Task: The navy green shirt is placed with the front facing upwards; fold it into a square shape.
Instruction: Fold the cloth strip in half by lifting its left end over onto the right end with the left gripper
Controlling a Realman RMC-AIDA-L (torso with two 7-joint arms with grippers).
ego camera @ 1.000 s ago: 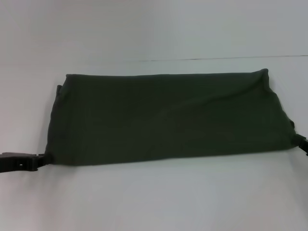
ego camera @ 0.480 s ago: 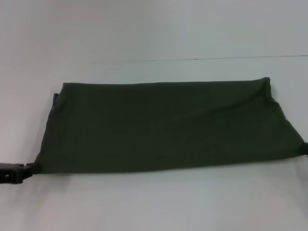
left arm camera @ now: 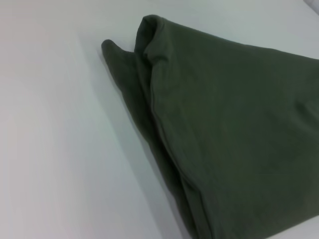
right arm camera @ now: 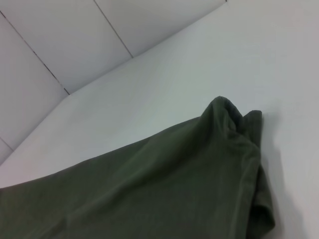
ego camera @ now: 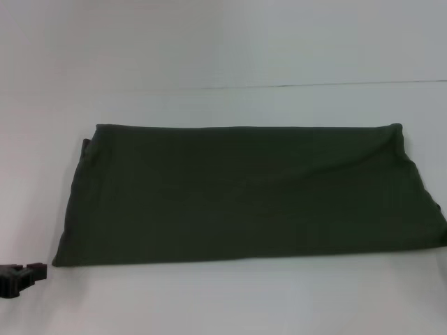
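The navy green shirt (ego camera: 244, 195) lies flat on the white table, folded into a wide band that runs left to right. Its plain dark olive side faces up; the print and the neck are hidden. My left gripper (ego camera: 19, 278) shows only as a dark tip at the left edge of the head view, just off the shirt's near left corner and apart from the cloth. The left wrist view shows the layered left end of the shirt (left arm camera: 224, 124). The right wrist view shows its bunched far right corner (right arm camera: 219, 149). My right gripper is out of view.
The white table (ego camera: 223, 300) runs bare in front of the shirt and behind it (ego camera: 209, 56). A thin seam line (ego camera: 314, 84) crosses the table at the back. The shirt's right end reaches the right edge of the head view.
The shirt's near edge has come toward me and settled flat. The left gripper is clear of its near left corner and has drawn back to the lower left; the right, still shut, has left the view.
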